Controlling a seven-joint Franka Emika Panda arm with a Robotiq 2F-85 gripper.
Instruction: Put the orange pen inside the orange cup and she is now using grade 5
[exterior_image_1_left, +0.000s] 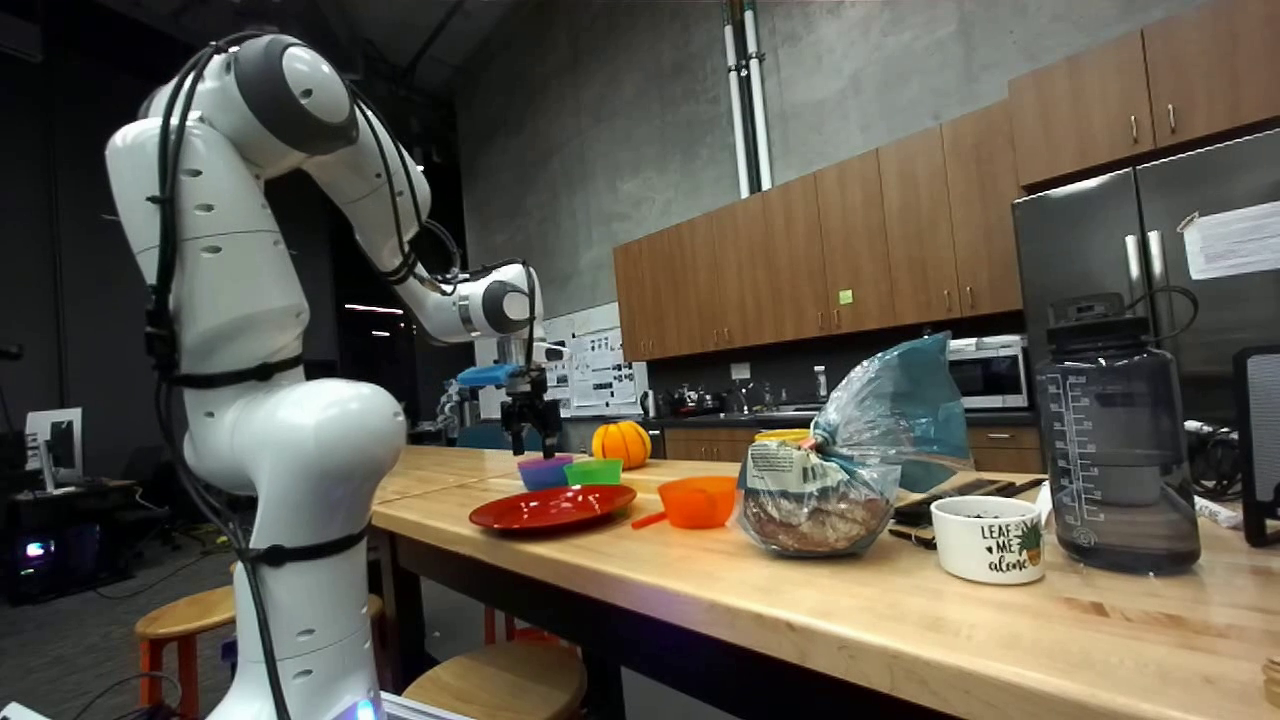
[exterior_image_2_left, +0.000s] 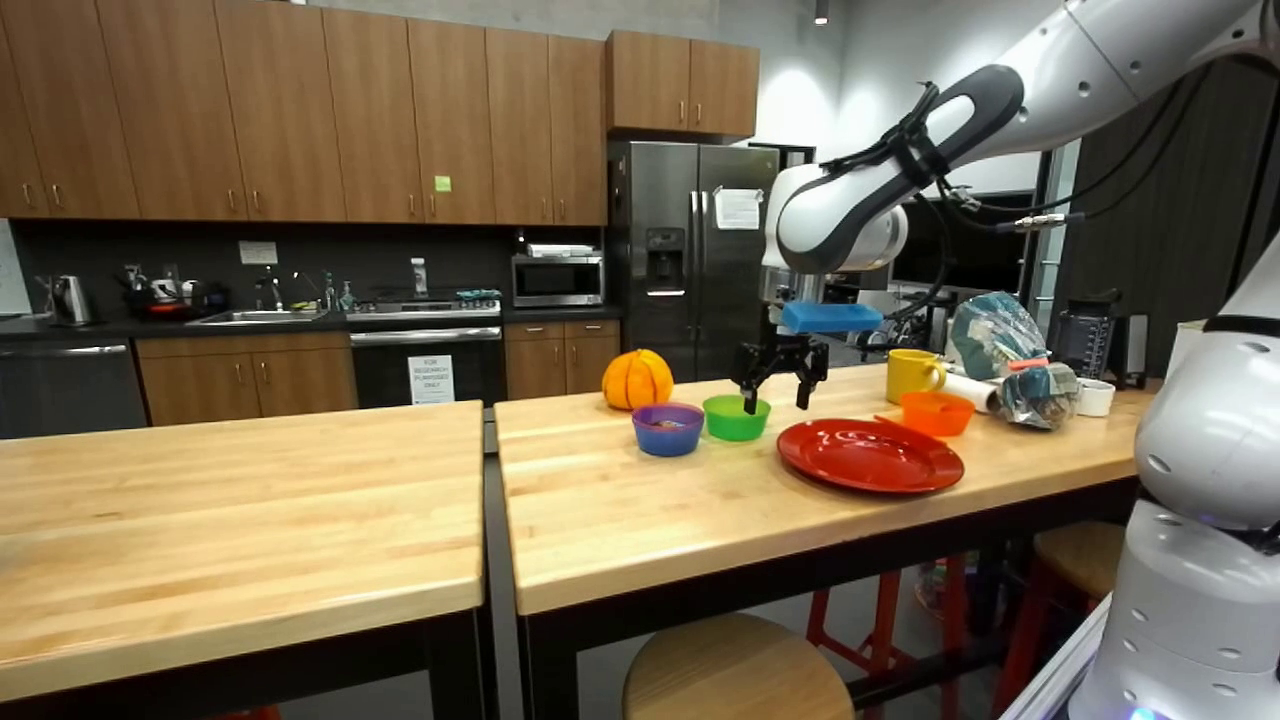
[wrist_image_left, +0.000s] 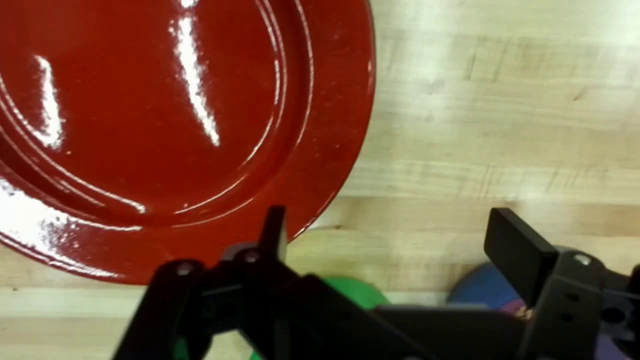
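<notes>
The orange cup (exterior_image_1_left: 698, 502) stands on the wooden table, also visible in an exterior view (exterior_image_2_left: 937, 413). The orange pen (exterior_image_1_left: 649, 520) shows as a short thin orange stick lying between the cup and the red plate, close beside the cup. In an exterior view only a sliver of the pen (exterior_image_2_left: 886, 420) shows past the plate. My gripper (exterior_image_1_left: 533, 445) is open and empty, hanging above the table near the green and blue bowls; it also shows in an exterior view (exterior_image_2_left: 777, 403). In the wrist view its spread fingers (wrist_image_left: 387, 217) have table and parts of the green and blue bowls between them. Cup and pen are out of the wrist view.
A red plate (exterior_image_2_left: 870, 456) lies beside the gripper. A green bowl (exterior_image_2_left: 737, 418) and a blue-purple bowl (exterior_image_2_left: 668, 430) stand below it. An orange pumpkin (exterior_image_2_left: 637, 379), a yellow mug (exterior_image_2_left: 914, 376), a bagged loaf (exterior_image_1_left: 830, 490), a white printed mug (exterior_image_1_left: 988, 540) and a bottle (exterior_image_1_left: 1117, 450) stand around.
</notes>
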